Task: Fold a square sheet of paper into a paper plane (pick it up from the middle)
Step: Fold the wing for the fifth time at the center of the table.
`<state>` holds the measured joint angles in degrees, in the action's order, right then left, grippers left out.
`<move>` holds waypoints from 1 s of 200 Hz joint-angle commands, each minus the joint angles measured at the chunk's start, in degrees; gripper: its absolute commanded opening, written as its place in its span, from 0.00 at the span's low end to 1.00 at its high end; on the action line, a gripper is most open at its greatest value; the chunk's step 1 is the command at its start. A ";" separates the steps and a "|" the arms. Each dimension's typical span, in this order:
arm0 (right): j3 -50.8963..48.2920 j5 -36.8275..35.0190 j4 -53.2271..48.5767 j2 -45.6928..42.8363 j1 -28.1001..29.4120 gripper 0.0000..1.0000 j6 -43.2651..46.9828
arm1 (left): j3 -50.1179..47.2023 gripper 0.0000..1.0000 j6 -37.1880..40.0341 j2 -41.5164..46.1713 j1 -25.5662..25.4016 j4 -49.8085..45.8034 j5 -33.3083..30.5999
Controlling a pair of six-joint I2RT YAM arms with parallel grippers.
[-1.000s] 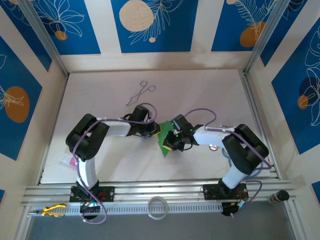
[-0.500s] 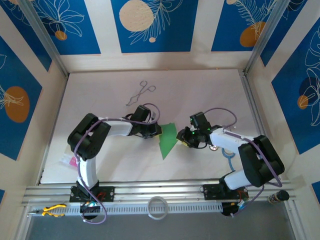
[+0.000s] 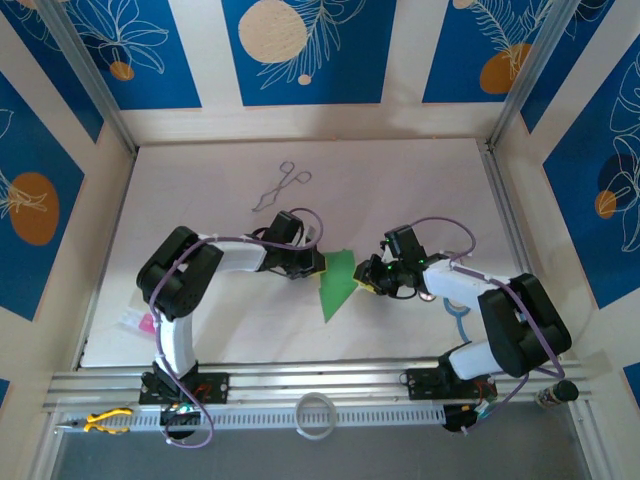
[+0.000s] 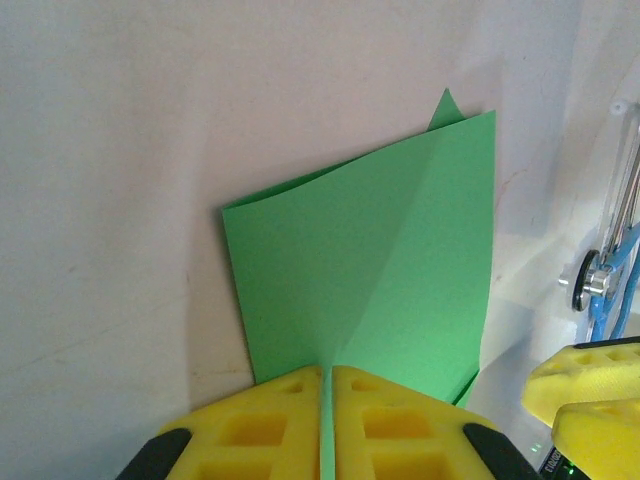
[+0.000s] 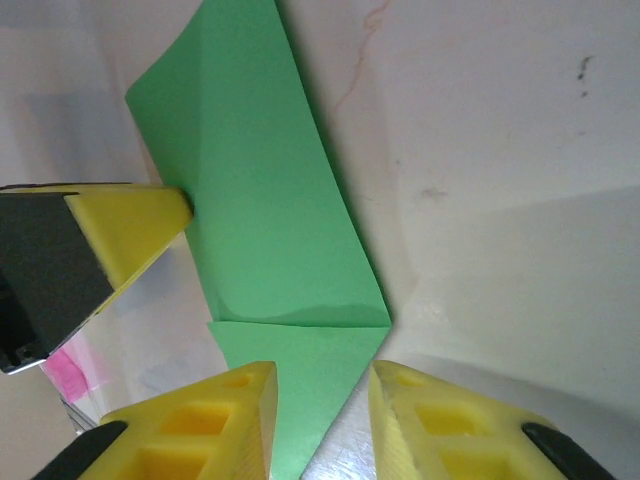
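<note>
The green sheet of paper [image 3: 337, 282] lies folded on the table between the two arms, a tapered shape with its point toward the near edge. My left gripper [image 3: 314, 262] is shut on the sheet's left edge; the paper [image 4: 370, 260] runs edge-on between the yellow fingers [image 4: 260, 430]. My right gripper [image 3: 366, 280] is open just right of the sheet. In the right wrist view the paper [image 5: 265, 230] has a folded flap, and its corner lies between the spread fingers [image 5: 210, 425] without being pinched. The left gripper's yellow fingertip [image 5: 130, 225] touches the paper there.
Thin metal forceps [image 3: 281, 186] lie at the far middle of the table. A small pink item [image 3: 146, 323] sits by the left arm's base. A white ring [image 3: 316, 414] and yellow-handled pliers [image 3: 105, 420] rest on the front rail. A blue ring [image 3: 458, 322] lies by the right arm.
My right gripper let go of the sheet and pulled back to the right, then crept slightly farther from the paper. The sheet now lies flatter. The left gripper stayed put, still holding.
</note>
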<state>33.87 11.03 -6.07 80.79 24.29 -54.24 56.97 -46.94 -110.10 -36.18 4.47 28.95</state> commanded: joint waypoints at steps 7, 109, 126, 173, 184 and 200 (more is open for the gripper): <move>-0.20 1.33 0.38 -0.98 -0.21 0.30 2.14 | -0.56 0.11 0.82 0.77 -0.80 -1.19 -0.65; -1.67 -0.09 0.13 -4.94 -2.85 0.29 8.23 | -0.50 0.10 0.45 0.49 -0.73 -0.87 -0.24; -2.28 3.06 2.28 -3.41 -3.10 0.30 8.19 | -0.97 0.10 0.36 0.94 -0.73 -0.69 -0.60; -1.22 6.33 3.87 0.81 -3.11 0.31 9.08 | -0.90 0.10 -0.10 0.53 -0.79 -0.16 0.07; -0.59 6.26 3.37 1.60 -3.11 0.31 9.44 | -0.88 0.10 -0.25 0.39 -0.76 -0.20 0.23; -0.04 6.29 3.09 2.49 -3.19 0.31 10.08 | -0.70 0.10 -0.22 0.35 -0.82 -0.38 0.16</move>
<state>31.88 14.96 -2.59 82.02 21.28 -46.06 56.73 -47.03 -110.10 -36.29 4.73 28.86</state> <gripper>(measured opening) 0.309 0.098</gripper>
